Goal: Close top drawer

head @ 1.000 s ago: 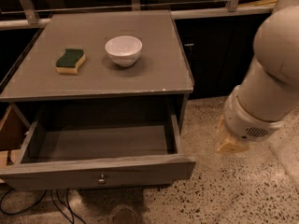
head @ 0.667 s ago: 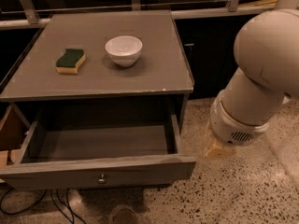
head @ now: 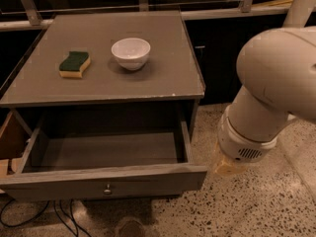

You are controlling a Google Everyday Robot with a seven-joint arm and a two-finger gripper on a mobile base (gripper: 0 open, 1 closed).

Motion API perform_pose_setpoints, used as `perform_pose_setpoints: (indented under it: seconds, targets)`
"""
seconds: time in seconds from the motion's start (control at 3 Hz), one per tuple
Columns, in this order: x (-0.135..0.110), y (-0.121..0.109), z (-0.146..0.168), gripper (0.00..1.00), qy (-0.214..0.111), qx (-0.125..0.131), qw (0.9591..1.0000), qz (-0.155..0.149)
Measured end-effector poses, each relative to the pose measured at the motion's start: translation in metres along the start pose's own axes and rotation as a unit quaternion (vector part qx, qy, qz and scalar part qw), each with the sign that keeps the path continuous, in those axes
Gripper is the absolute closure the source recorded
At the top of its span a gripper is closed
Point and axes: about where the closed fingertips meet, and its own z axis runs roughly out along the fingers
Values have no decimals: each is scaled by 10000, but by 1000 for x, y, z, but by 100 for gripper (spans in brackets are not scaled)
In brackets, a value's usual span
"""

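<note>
The top drawer (head: 148, 180) is a wide grey weathered-wood box pulled far out of the grey side table (head: 168, 78). Its long front panel faces me at the bottom, with a small round metal knob (head: 107, 189) at its centre. The inside of the drawer shows nothing in it. My white arm (head: 266, 107) fills the right side, with its lowest joint (head: 242, 147) just right of the drawer's right front corner. My gripper is partly in view, its tan fingers showing below the arm's joints.
A green-and-yellow sponge (head: 74, 64) and a white bowl (head: 131, 53) sit on the table top. A brown wooden piece (head: 9, 139) stands left of the drawer. Black cables (head: 59, 214) lie on the speckled floor under the drawer. A dark cabinet wall runs behind.
My arm has swung left, closer to the drawer's right front corner. The drawer, sponge and bowl have not moved.
</note>
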Motion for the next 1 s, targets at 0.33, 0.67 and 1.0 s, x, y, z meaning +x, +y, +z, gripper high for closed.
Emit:
perform_pose_setpoints:
  seconds: [0.33,0.67,1.0]
  targets:
    - [3,-1,39,100,138,-118,9998,9]
    - [-1,-19,101,100,63,-253,9997,26]
    - [-1,-20,103,100,52,-267,9996,28]
